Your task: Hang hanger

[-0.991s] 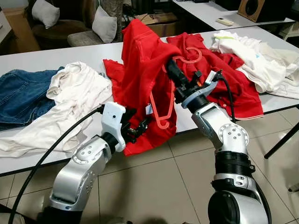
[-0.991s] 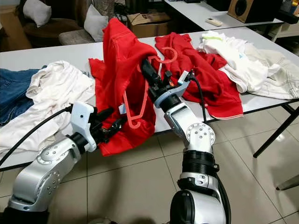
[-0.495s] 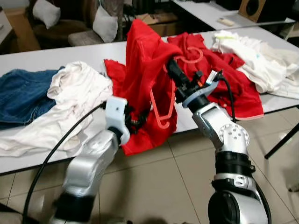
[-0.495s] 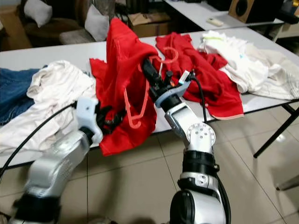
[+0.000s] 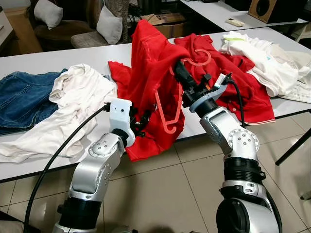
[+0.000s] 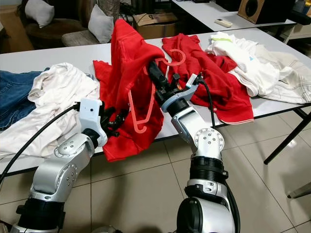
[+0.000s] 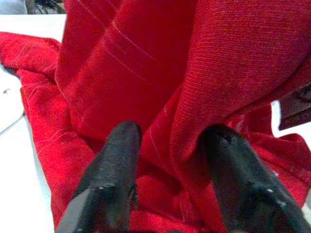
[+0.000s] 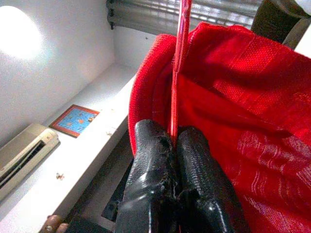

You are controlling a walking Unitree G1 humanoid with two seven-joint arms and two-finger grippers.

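Pinching hanger point(image 5: 169, 104), right claw point(image 5: 179, 74) closed, left claw point(image 7: 167, 145) parted, seemingly straddling shirt point(image 7: 146, 73)

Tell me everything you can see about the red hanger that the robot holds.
The hanger is thin red plastic with a curved hook at the top and an open triangular frame. It stands almost upright above the table edge, partly inside the lifted red shirt. The right gripper is shut on its upper part, near the hook. The left gripper, open, reaches into the shirt's lower folds.

left gripper point(image 5: 142, 122) fingers spread; right gripper point(image 5: 179, 70) clamped
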